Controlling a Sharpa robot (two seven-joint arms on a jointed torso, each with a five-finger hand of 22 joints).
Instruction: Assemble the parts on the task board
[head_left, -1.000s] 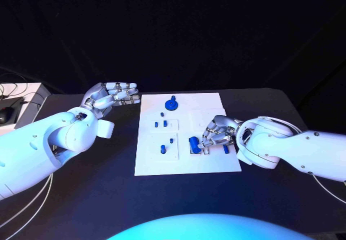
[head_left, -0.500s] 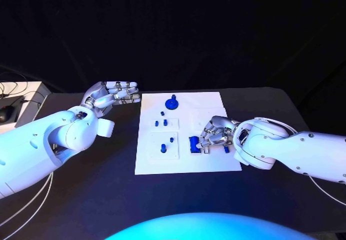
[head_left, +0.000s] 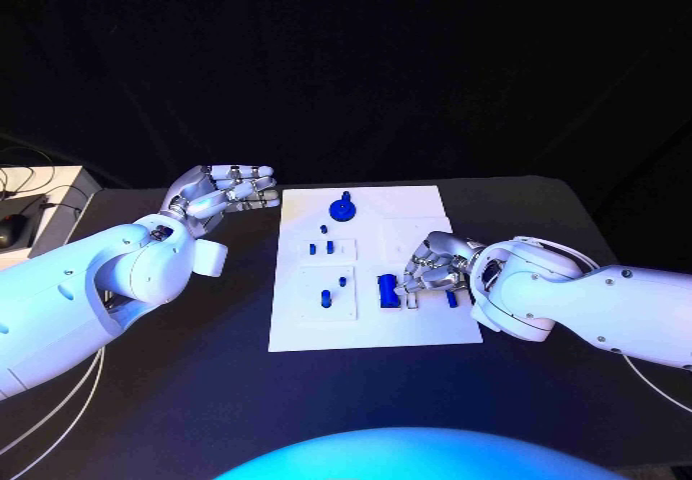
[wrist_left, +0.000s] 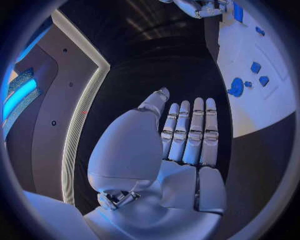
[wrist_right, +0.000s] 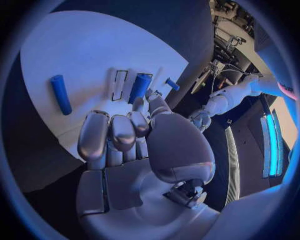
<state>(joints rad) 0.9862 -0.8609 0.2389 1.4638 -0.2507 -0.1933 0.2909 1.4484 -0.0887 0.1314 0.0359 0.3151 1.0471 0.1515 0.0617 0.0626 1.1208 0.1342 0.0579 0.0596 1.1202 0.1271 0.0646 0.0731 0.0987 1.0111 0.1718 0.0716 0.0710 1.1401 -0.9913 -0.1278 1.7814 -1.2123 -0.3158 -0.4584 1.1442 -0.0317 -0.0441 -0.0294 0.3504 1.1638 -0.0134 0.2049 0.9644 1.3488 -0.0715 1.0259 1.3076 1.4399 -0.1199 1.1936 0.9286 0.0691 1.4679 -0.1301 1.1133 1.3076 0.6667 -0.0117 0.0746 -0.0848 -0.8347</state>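
White board (head_left: 418, 215), bench centre: several blue pieces seated; large blue block (head_left: 387, 290) beside right hand (head_left: 433, 268), fingers curled, apparently grasping nothing. Blue rod (wrist_right: 60, 93) loose. Left hand (head_left: 224, 190) empty. Assembly seemingly unfinished.

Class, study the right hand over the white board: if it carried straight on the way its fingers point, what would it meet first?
Most likely the blue cylinder lying on the task board, just beyond the right hand. The right wrist view shows it near the fingertips; whether they already touch is unclear.
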